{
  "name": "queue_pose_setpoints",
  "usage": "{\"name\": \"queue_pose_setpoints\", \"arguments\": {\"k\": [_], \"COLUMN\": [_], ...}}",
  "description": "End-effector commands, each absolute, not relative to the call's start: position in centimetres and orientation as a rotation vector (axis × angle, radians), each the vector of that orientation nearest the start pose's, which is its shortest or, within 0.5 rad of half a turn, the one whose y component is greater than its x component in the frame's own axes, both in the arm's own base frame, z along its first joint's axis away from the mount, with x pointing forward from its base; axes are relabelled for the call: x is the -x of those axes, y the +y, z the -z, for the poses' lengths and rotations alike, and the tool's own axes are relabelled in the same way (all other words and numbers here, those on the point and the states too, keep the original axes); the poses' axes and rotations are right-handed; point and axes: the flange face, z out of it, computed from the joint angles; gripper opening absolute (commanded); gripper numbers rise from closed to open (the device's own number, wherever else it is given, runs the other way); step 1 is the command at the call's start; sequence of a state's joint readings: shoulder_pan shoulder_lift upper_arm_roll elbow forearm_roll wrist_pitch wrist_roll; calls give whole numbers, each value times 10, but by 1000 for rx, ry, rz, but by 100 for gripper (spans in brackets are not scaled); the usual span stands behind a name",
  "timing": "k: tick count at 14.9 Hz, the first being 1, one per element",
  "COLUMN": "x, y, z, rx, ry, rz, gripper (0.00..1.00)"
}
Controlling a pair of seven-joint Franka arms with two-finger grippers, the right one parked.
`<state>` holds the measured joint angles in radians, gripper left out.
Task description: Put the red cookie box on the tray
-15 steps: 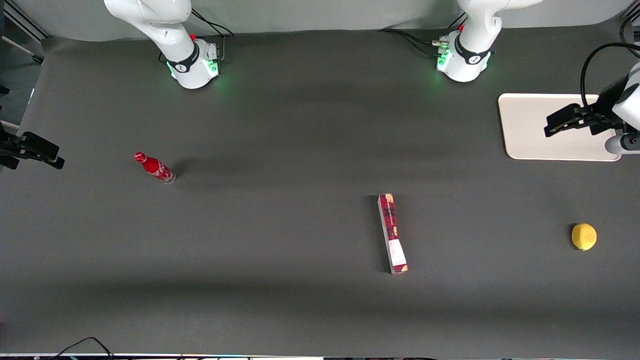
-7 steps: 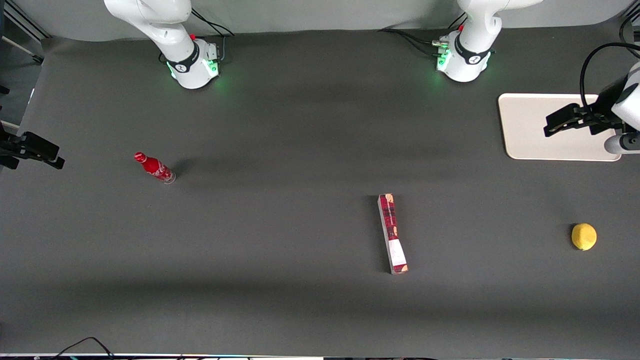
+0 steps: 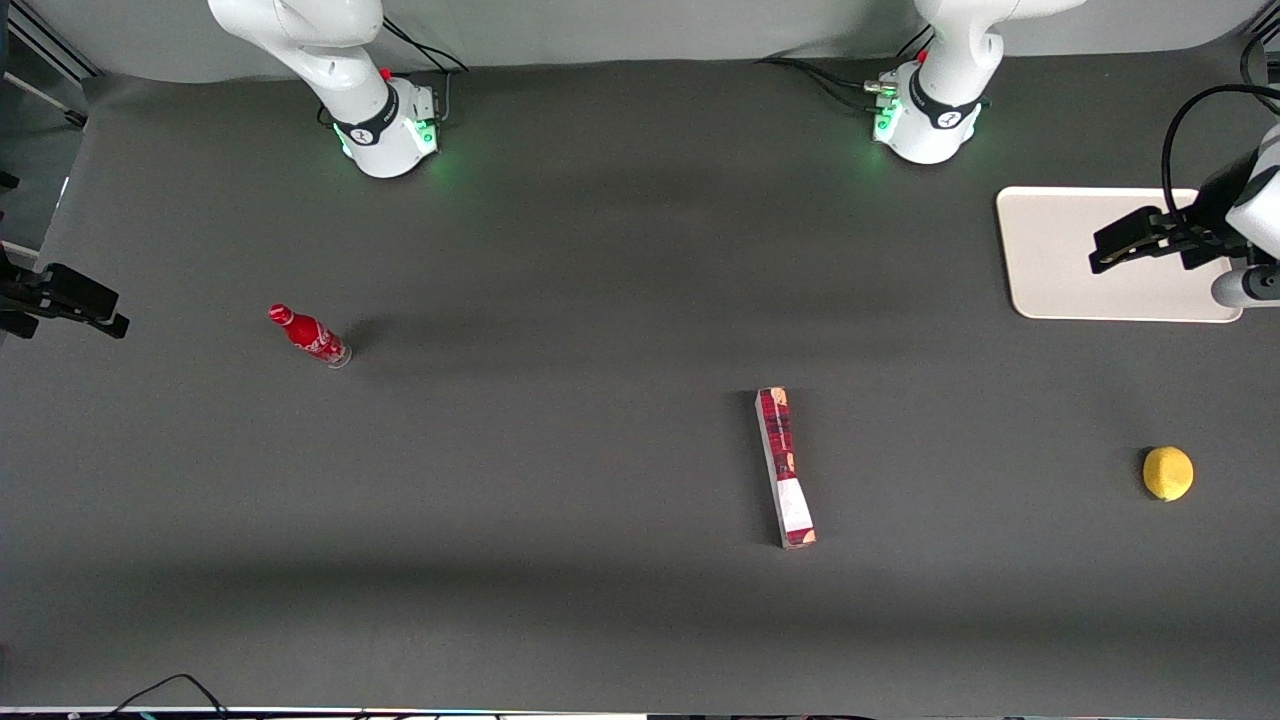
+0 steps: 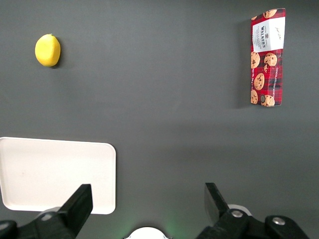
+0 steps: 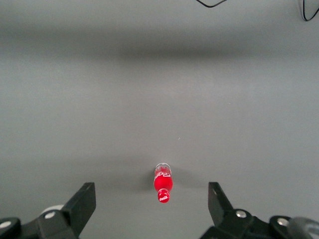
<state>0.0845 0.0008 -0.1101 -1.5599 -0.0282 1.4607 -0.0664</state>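
Note:
The red cookie box (image 3: 786, 467) lies flat on the dark table, near the middle, its long side pointing toward the front camera; its cookie print and white panel face up (image 4: 267, 57). The cream tray (image 3: 1050, 255) sits at the working arm's end of the table, farther from the front camera than the box. My left gripper (image 3: 1165, 240) hangs high over the tray, well apart from the box. In the left wrist view the gripper (image 4: 148, 199) is open, its fingers (image 4: 79, 201) spread wide with nothing between them, one over the tray's corner (image 4: 60, 169).
A yellow lemon (image 3: 1168, 473) rests at the working arm's end, nearer the front camera than the tray (image 4: 48, 50). A small red bottle (image 3: 309, 336) lies toward the parked arm's end (image 5: 163, 183). Both arm bases (image 3: 925, 120) stand at the table's back edge.

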Motion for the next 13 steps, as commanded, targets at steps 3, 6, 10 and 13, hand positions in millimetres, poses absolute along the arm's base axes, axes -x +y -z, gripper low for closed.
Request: {"name": "queue_pose_setpoints", "arguments": {"k": [3, 6, 10, 13], "x": [-539, -537, -537, -535], "y": [-15, -16, -16, -17], "z": [-629, -631, -631, -629], "rx": [3155, 3157, 3157, 3157], "ry": [-48, -48, -45, -44], "rz": [-166, -161, -164, -193], "gripper": [100, 100, 100, 100]}}
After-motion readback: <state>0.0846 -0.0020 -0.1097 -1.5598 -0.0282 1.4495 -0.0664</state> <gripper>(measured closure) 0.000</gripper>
